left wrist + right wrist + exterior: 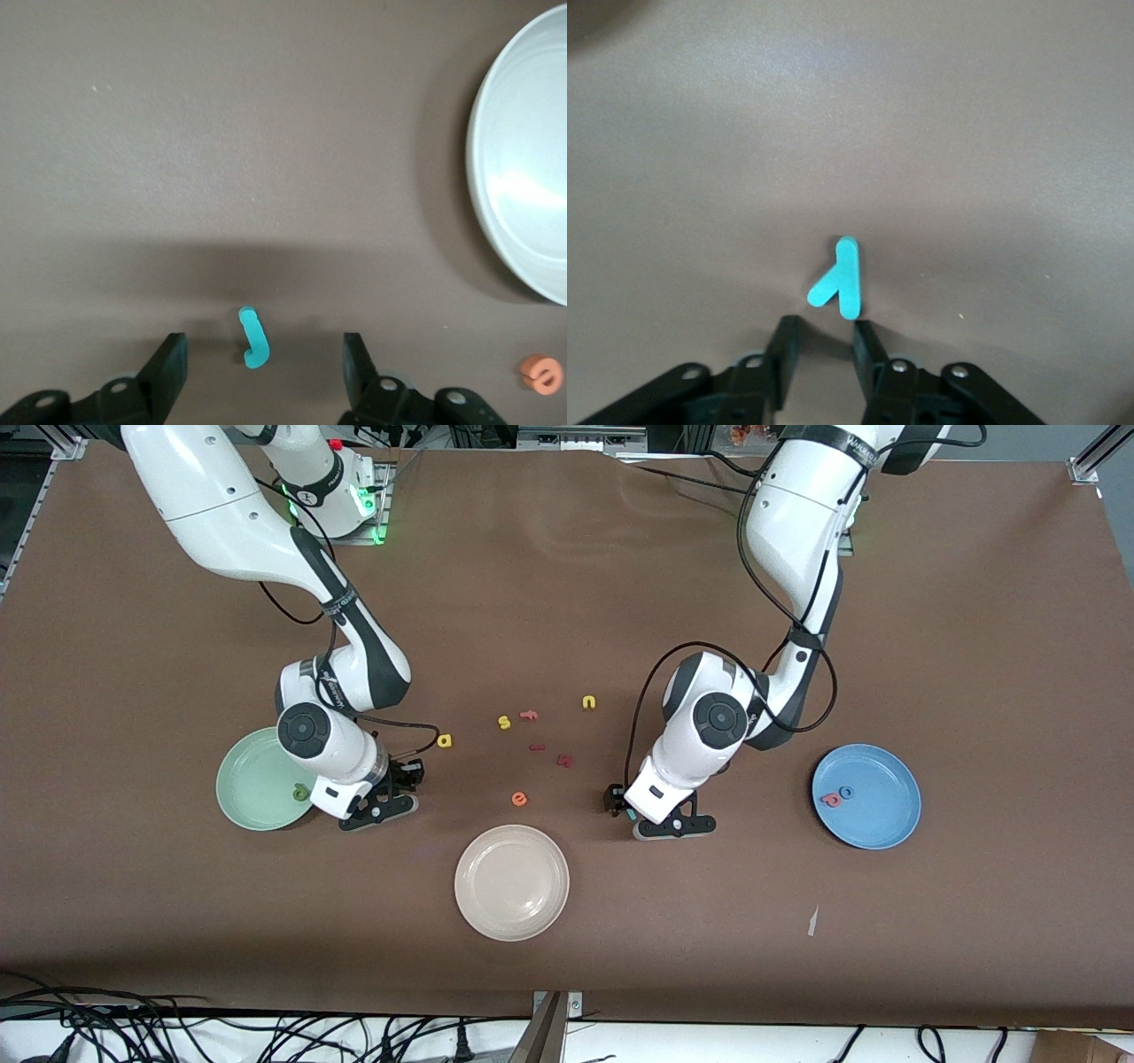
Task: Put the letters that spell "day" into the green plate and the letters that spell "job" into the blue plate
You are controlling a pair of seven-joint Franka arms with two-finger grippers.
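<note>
Left wrist view: left gripper point(264, 367) low over the table point(221, 133), fingers point(168, 367) well apart, the teal j point(253, 337) lying flat on the cloth between them, untouched, near the midline. Cream-white plate point(523, 159) off to one side of the gripper; orange e point(539, 373) beside that plate's rim.

Right wrist view: right gripper point(826, 350) low over the table, fingers narrowly apart, nothing between them. Teal y point(841, 282) flat on the cloth just ahead of the fingertips, not yet straddled.

Front view: green plate point(244, 775) just beside the right gripper, the olive-green d point(301, 790) inside it near the rim. Blue plate point(886, 815) toward the left arm's end, well apart from the left gripper, with the salmon-red b point(830, 799) and blue o point(847, 791) in it, touching. Yellow a point(445, 740) loose on the table, near the right gripper.

Handling, judged: letters light, stiff and thin; likely to skid or tip if pinched off-centre. Best hold for the j: across the straight stem, fingertips down to the cloth. For the y: across the long stroke, clear of the short branch. Fragility low; risk of a slip high.
</note>
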